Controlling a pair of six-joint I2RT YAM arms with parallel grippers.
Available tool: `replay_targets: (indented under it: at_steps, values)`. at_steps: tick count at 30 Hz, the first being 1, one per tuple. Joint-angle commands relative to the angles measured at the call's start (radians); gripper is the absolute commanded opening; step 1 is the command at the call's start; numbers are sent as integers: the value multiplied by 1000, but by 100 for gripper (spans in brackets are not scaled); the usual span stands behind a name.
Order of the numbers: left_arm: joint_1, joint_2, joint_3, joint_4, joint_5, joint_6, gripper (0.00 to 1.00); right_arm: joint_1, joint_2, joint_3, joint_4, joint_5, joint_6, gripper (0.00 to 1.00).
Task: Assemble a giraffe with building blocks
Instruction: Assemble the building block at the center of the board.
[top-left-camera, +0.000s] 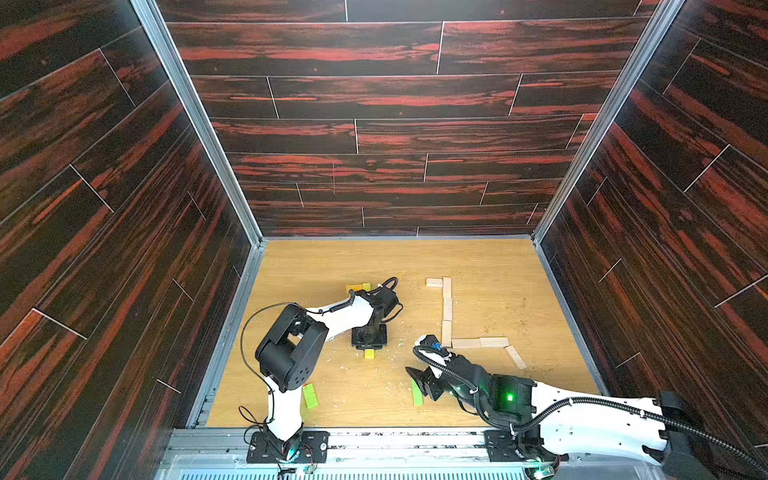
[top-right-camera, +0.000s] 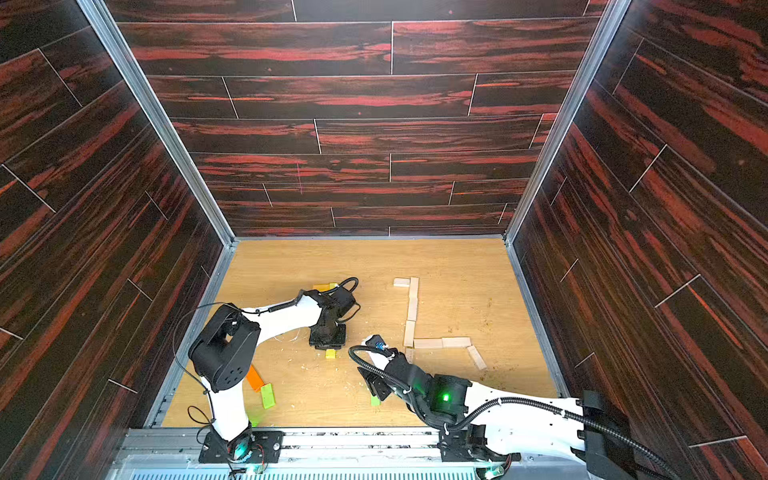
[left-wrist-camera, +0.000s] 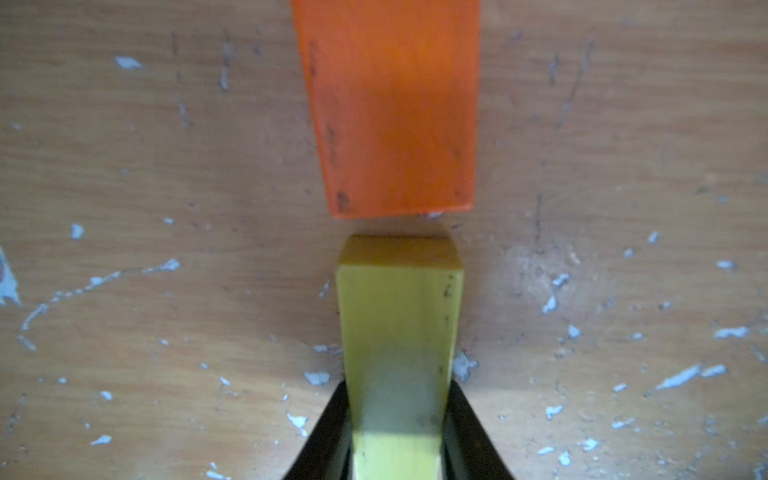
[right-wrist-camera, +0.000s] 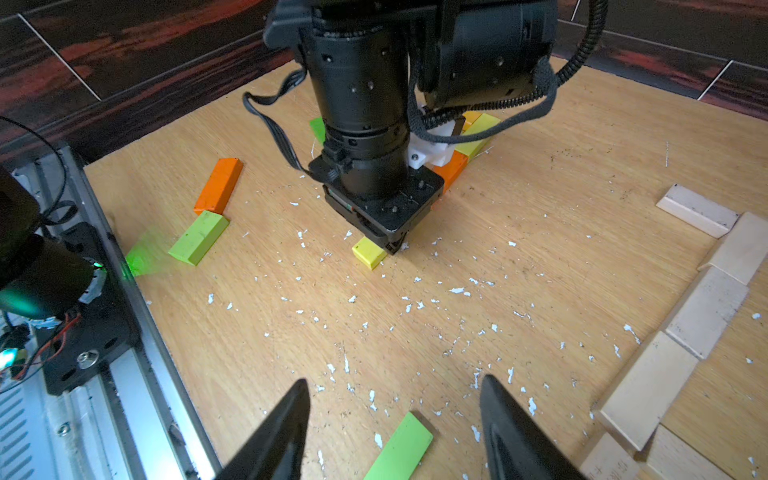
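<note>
The left gripper (left-wrist-camera: 398, 399) is clamped on a yellow block (left-wrist-camera: 399, 324). Its jaws press the two long sides near the rear end, so most of the block projects ahead of the fingertips. The block sits low over the table (left-wrist-camera: 166, 166) (whether it fully rests there I cannot tell). Directly ahead of its free end an orange block (left-wrist-camera: 395, 108) lies flat. A narrow gap separates the two ends, and the orange block is turned slightly off the yellow block's line.

Likely step: butt the yellow block end to end against the orange one. Recommended procedure:

1. Turn the wrist a touch so both long axes agree before closing the gap.
2. Advance slowly, because a hard push would slide the orange block (nothing holds it).
3. Seat the yellow block flat, part the jaws only slightly, then lift straight up so no finger drags it.

The right gripper (right-wrist-camera: 395, 380) stands open and empty above the table. A green block (right-wrist-camera: 401, 446) lies flat just ahead, in line with the gap between its jaws. The pale blocks (top-left-camera: 447, 309), laid in an L, lie near this gripper on the side away from the left arm (keep clear of them).
</note>
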Motion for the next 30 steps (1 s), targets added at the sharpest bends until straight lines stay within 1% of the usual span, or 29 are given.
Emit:
replay_targets:
  at_steps: [1, 15, 20, 23, 28, 30]
  values:
    - [8, 15, 13, -7, -4, -1, 24, -6, 4, 16, 7, 10, -7, 65]
    - [31, 42, 17, 5, 6, 15, 25, -9, 5, 13, 5, 8, -4, 65]
    - [32, 50, 21, 7, 9, 21, 27, -11, 9, 14, 5, 7, -1, 65]
    - [33, 49, 23, 7, 8, 22, 30, -11, 9, 14, 7, 7, -1, 65]
    - [32, 43, 26, 5, 6, 25, 38, -11, 11, 16, 8, 4, -1, 65]
    - [33, 42, 29, 3, 5, 28, 39, -11, 13, 16, 8, 3, -1, 65]
